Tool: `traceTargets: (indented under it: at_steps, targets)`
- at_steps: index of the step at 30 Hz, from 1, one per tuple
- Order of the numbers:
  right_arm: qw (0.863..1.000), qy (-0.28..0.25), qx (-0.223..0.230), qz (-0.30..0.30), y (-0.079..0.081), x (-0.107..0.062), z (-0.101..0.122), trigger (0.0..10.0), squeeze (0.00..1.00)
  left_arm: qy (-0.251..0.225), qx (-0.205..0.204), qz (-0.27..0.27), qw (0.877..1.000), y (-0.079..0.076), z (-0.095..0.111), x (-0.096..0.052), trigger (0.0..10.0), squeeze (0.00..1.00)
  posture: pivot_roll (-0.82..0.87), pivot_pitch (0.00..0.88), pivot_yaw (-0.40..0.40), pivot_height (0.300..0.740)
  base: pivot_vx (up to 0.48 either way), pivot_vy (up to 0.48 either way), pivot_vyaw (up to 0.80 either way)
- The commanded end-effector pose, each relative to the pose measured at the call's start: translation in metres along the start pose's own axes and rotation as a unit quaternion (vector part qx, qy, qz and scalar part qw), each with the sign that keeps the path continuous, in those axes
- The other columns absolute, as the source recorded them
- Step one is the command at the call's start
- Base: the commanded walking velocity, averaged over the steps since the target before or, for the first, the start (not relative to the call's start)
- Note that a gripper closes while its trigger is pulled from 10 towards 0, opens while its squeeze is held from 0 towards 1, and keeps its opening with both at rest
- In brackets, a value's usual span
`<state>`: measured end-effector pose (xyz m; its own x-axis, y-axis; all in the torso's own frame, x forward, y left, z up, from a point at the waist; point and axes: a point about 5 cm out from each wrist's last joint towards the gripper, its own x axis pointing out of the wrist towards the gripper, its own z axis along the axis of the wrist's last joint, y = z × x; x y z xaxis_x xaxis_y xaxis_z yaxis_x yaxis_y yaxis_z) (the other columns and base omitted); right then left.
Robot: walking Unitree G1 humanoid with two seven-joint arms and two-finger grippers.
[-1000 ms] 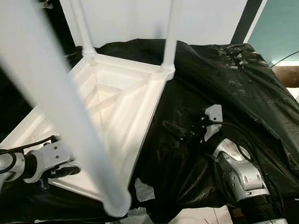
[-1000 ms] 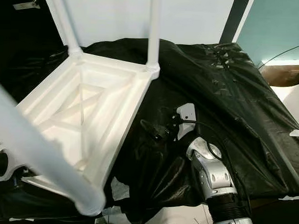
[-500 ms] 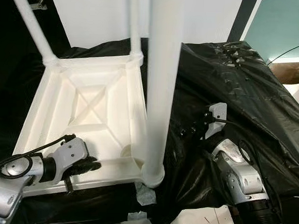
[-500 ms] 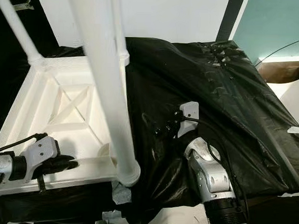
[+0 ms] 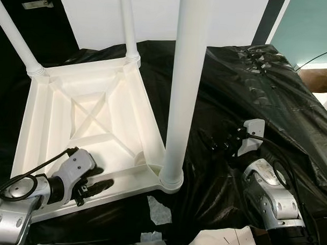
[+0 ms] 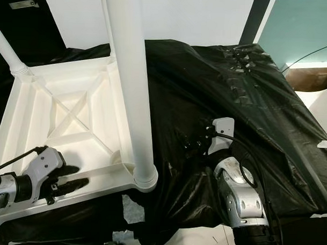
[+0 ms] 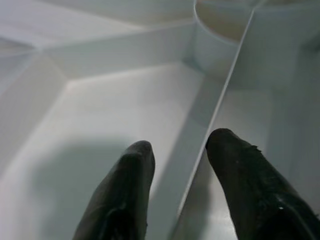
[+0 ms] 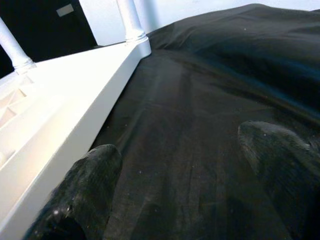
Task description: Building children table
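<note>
A white children's table lies upside down on a bench draped in black plastic sheeting, with a robot gripper at each side.

The table sits toward the bench's left edge, three legs pointing up (one near corner socket has none). The left gripper is at the table's near rim, its fingers straddling a thin inner rib, a little apart. The right gripper hovers over the sheeting just beside the table's right side, fingers spread wide, holding nothing.
</note>
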<state>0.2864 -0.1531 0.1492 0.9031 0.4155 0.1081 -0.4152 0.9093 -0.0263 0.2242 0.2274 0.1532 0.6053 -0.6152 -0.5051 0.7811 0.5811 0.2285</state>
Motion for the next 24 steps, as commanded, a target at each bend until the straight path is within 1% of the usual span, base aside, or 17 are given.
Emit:
traceTargets:
  at_steps: [1,2,3,4,7,10,11,12,14,15,16,17,19,20,21,23,24]
  targets:
    - [1.0,-0.002,-0.001,-0.006,-0.001,-0.003,0.0,10.0,0.0,-0.011,-0.008,0.162,0.987,0.014,0.001,-0.006,10.0,0.0,0.13,0.12,-0.001,0.74,0.0,0.0,0.0]
    - [1.0,-0.001,0.0,-0.009,-0.001,-0.004,-0.001,10.0,0.0,-0.099,-0.047,0.156,0.982,0.015,0.018,-0.023,10.0,0.0,0.13,0.122,0.004,0.74,0.0,0.0,0.0]
    - [1.0,-0.001,0.0,-0.01,-0.002,-0.004,-0.001,10.0,0.0,-0.125,-0.058,0.153,0.979,0.015,0.023,-0.03,10.0,0.0,0.13,0.122,0.004,0.74,0.0,0.0,0.0]
    - [1.0,-0.001,0.0,-0.01,-0.002,-0.004,-0.001,10.0,0.0,-0.125,-0.058,0.153,0.979,0.015,0.023,-0.03,10.0,0.0,0.13,0.122,0.004,0.74,0.0,0.0,0.0]
    - [1.0,0.0,0.0,-0.012,-0.001,-0.004,-0.002,10.0,0.0,-0.159,-0.067,0.154,0.973,0.011,0.029,-0.043,10.0,0.0,0.13,0.124,0.009,0.74,0.0,0.0,0.0]
    - [1.0,0.0,0.0,-0.013,-0.001,-0.005,-0.002,10.0,0.0,-0.173,-0.071,0.156,0.97,0.008,0.031,-0.047,10.0,0.0,0.14,0.124,0.009,0.74,0.0,0.0,0.0]
    - [1.0,0.0,0.002,-0.014,0.0,-0.005,-0.002,10.0,0.0,-0.202,-0.084,0.153,0.964,-0.002,0.033,-0.054,10.0,0.0,0.14,0.124,0.011,0.74,0.0,0.0,0.0]
    - [1.0,0.0,0.002,-0.014,0.0,-0.005,-0.002,10.0,0.0,-0.202,-0.084,0.153,0.964,-0.002,0.033,-0.054,10.0,0.0,0.14,0.124,0.011,0.74,0.0,0.0,0.0]
    - [1.0,0.0,0.003,-0.013,0.0,-0.004,-0.002,10.0,0.0,-0.21,-0.09,0.148,0.962,-0.01,0.032,-0.057,10.0,0.0,0.14,0.122,0.009,0.74,0.0,0.0,0.0]
    - [1.0,0.0,0.003,-0.013,0.0,-0.004,-0.002,10.0,0.0,-0.21,-0.09,0.148,0.962,-0.01,0.032,-0.057,10.0,0.0,0.14,0.122,0.009,0.74,0.0,0.0,0.0]
    - [1.0,0.0,0.003,-0.012,0.001,-0.004,-0.003,10.0,0.0,-0.211,-0.094,0.142,0.962,-0.016,0.031,-0.058,10.0,0.0,0.14,0.121,0.007,0.74,0.0,0.0,0.0]
    - [1.0,0.0,0.003,-0.012,0.001,-0.004,-0.003,10.0,0.0,-0.211,-0.094,0.142,0.962,-0.016,0.031,-0.058,10.0,0.0,0.14,0.121,0.007,0.74,0.0,0.0,0.0]
    - [1.0,0.001,0.002,-0.01,0.001,-0.004,-0.003,10.0,0.0,-0.217,-0.107,0.108,0.964,-0.034,0.031,-0.063,10.0,0.0,0.14,0.114,0.007,0.74,0.0,0.0,0.0]
    - [1.0,0.001,0.002,-0.01,0.001,-0.004,-0.003,10.0,0.0,-0.217,-0.107,0.108,0.964,-0.034,0.031,-0.063,10.0,0.0,0.14,0.114,0.007,0.74,0.0,0.0,0.0]
    - [1.0,0.002,0.002,-0.009,0.001,-0.004,-0.003,10.0,0.0,-0.22,-0.109,0.095,0.965,-0.041,0.032,-0.066,10.0,0.0,0.14,0.114,0.007,0.74,0.0,0.0,0.0]
    - [1.0,0.002,0.002,-0.009,0.001,-0.004,-0.003,10.0,0.0,-0.22,-0.109,0.095,0.965,-0.041,0.032,-0.066,10.0,0.0,0.14,0.114,0.007,0.74,0.0,0.0,0.0]
    - [1.0,0.002,0.001,-0.008,0.001,-0.004,-0.003,10.0,0.0,-0.221,-0.119,0.079,0.965,-0.048,0.032,-0.067,10.0,0.0,0.14,0.112,0.006,0.74,0.0,0.0,0.0]
